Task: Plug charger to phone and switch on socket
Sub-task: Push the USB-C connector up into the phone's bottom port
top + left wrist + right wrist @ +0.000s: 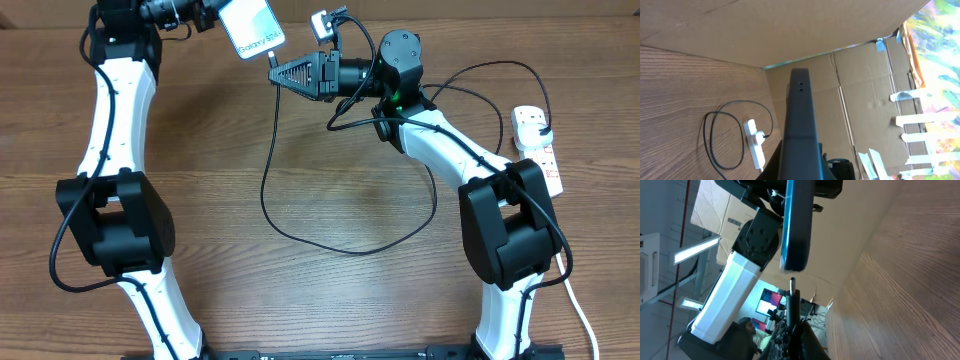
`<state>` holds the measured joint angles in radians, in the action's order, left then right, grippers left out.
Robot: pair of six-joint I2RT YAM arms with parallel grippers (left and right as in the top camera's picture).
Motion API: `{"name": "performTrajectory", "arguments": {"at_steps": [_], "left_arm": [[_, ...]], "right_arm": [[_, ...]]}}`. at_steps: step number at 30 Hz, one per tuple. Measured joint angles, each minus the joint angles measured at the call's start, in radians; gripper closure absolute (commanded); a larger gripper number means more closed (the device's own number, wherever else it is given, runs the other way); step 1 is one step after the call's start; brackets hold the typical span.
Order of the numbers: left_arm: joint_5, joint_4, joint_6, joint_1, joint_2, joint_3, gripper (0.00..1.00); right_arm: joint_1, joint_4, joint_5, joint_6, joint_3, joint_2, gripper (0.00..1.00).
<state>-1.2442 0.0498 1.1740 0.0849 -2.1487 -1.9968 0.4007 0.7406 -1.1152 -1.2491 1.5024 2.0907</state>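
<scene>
Connector tip (792, 284) of the charger (264, 180) nearest of all, pinched between the pressed-together fingers of the right gripper (283, 72) and poking out sideways, across the gripper's own line. Just beyond the tip, a small gap, then the short near edge of the phone (796, 227). Seen edge-on from the right wrist, with its long axis running on away from the tip and close to in line with it. No contact yet by the look of it; depth of the gap hard to judge, port too small to make out.

Further on, the phone's far end clamped in the left gripper (205, 16), fingers shut on it. Lit screen turned up toward the overhead camera, body held clear of the surface (330, 310) near its back edge.

Of the 2 arms, the right the nearer to the job. Likely need: a short straight push along the phone's long axis, with the left arm only bracing.

Farthest off, at the right edge, the white socket (537, 150). White plug (540, 122) seemingly seated in an end outlet, slack cable looping back across the wood. Red switches well apart from both grippers.
</scene>
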Motion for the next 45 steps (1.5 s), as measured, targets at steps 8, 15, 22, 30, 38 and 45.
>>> {"name": "performTrajectory", "arguments": {"at_steps": [8,15,22,30,38,45], "left_arm": [[0.005,0.000,-0.004,-0.007,0.000,0.000,0.96],[0.008,0.001,-0.030,-0.007,0.000,0.000,0.96],[0.007,0.000,-0.044,-0.009,0.000,0.000,0.96],[0.014,0.001,-0.043,-0.018,0.000,0.000,0.96],[0.015,0.001,-0.042,-0.018,0.000,0.000,0.96],[0.026,0.000,-0.028,-0.020,0.000,0.000,0.96]], "right_arm": [[0.000,0.000,0.002,-0.005,0.000,0.000,0.96],[0.000,0.000,0.004,-0.005,0.000,0.000,0.96],[0.000,0.000,0.005,-0.007,0.000,0.000,0.96],[0.000,0.000,0.001,-0.008,0.000,0.000,0.96],[0.000,-0.001,0.001,-0.008,0.000,0.000,0.96],[0.000,0.000,0.003,-0.007,0.000,0.000,0.96]]}}
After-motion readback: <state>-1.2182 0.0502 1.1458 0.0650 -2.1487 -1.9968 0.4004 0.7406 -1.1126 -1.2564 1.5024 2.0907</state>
